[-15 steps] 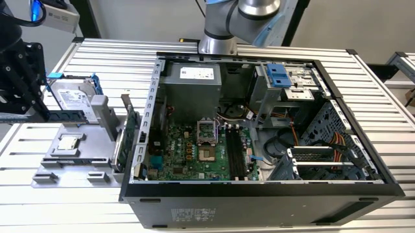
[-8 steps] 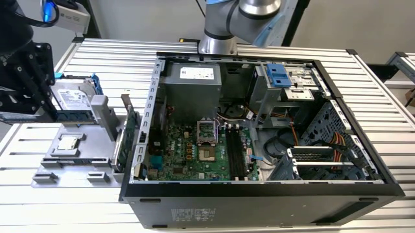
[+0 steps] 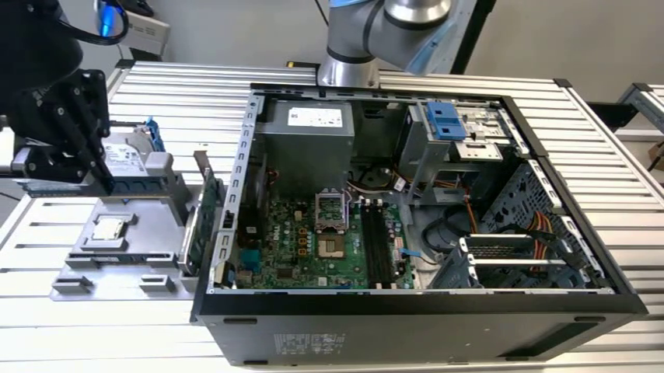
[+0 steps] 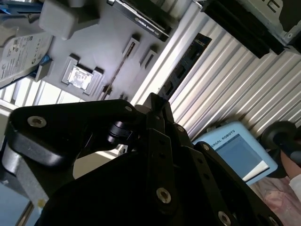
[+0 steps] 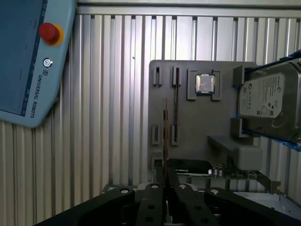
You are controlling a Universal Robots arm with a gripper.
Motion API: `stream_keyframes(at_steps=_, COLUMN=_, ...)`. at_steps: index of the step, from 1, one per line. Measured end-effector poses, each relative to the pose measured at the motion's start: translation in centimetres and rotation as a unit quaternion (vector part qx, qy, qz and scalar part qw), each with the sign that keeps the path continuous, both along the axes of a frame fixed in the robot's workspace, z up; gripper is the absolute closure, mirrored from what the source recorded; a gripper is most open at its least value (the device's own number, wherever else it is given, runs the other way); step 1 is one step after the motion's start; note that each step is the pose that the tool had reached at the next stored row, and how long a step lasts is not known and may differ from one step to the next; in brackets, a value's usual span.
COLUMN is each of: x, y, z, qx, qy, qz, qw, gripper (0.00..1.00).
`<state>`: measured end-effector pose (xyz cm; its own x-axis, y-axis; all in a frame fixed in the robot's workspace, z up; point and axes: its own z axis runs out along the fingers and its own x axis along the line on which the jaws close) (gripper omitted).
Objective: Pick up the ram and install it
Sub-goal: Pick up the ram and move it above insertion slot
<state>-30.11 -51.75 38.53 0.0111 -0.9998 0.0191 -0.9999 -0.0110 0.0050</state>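
Note:
The ram (image 3: 140,186) is a thin blue stick with black chips. It hangs level well above the grey parts tray (image 3: 114,260), at the exterior view's left. My black gripper (image 3: 107,183) is shut on the middle of it. In the first wrist view the ram (image 5: 165,136) shows edge-on, running out from between the fingertips of the gripper (image 5: 165,181), over the tray (image 5: 197,122) and beside a narrow slot (image 5: 176,108). In the second wrist view the ram (image 4: 184,69) sticks out past the gripper (image 4: 157,106).
An open computer case (image 3: 539,167) lies to the exterior view's right, with its motherboard and memory slots (image 3: 374,245) facing up. The tray also carries a processor chip (image 3: 109,229), a silver hard drive (image 5: 268,101) and a green expansion card (image 3: 207,210). A teach pendant (image 5: 28,56) lies on the ribbed table.

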Motion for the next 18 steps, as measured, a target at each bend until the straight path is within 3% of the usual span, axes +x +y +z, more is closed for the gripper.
stream_keyframes(at_steps=18, x=4.44, y=0.00, z=-0.01, qx=0.0001, qy=0.0000, qz=0.000, qw=1.0000, gripper=1.00)
